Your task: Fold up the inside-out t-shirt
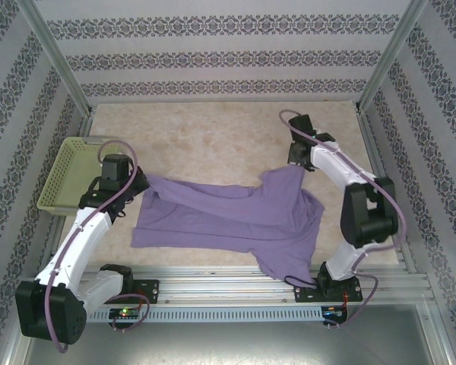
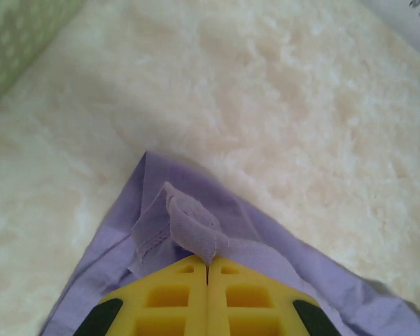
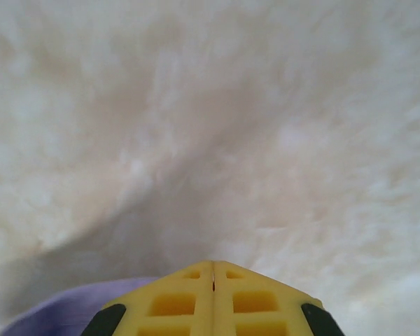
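Here we see the left gripper [image 2: 208, 264] pinching the t-shirt [image 1: 228, 217] at its upper-left corner, the right gripper [image 3: 213, 269] clamped on its upper-right corner.

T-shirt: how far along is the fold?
Done: no fold shows yet; the t-shirt lies spread and rumpled on the table. In hand: the left gripper is shut on its far left corner, and the right gripper is shut at the far right peak, apparently pinching it. Left: every fold.

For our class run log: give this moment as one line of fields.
t-shirt: spread, unfolded | left gripper: shut on its corner | right gripper: shut at its far edge, hold unclear
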{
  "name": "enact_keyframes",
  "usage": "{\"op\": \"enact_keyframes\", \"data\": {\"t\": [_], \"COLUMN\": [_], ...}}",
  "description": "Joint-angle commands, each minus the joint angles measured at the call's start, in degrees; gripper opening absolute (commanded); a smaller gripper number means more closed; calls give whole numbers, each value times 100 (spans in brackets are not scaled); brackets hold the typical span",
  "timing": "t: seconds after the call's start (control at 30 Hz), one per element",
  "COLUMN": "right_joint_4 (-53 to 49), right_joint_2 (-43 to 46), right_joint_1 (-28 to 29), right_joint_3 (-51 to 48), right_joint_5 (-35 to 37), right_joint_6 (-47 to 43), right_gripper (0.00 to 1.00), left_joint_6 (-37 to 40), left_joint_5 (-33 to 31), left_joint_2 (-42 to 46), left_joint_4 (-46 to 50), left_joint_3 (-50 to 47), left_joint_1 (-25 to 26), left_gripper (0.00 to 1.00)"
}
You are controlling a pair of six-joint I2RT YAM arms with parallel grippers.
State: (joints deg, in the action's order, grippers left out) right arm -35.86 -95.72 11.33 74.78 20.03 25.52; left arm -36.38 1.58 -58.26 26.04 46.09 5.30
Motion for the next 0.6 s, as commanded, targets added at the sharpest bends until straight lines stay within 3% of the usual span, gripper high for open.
{"op": "enact_keyframes", "data": {"t": [0.0, 0.13, 0.33, 0.47, 0.57], "right_joint_4": [-460, -551, -497, -369, -341], "right_joint_2": [790, 1720, 2979, 3144, 2979], "right_joint_1": [-106, -131, -133, -161, -165], "right_joint_3": [430, 558, 745, 862, 925], "right_joint_5": [947, 1228, 1185, 1019, 595], "right_joint_6": [-269, -427, -663, -887, -884], "right_gripper": [0, 0, 0, 0, 0], "left_joint_6": [115, 194, 487, 734, 737], "left_joint_5": [-551, -1071, -1306, -1510, -1048], "left_joint_2": [77, 398, 767, 86, -487], "left_joint_4": [354, 482, 350, 487, 630], "left_joint_3": [524, 1107, 1762, 1854, 1964], "left_joint_1": [60, 59, 62, 66, 66], "left_gripper": [0, 0, 0, 0, 0]}}
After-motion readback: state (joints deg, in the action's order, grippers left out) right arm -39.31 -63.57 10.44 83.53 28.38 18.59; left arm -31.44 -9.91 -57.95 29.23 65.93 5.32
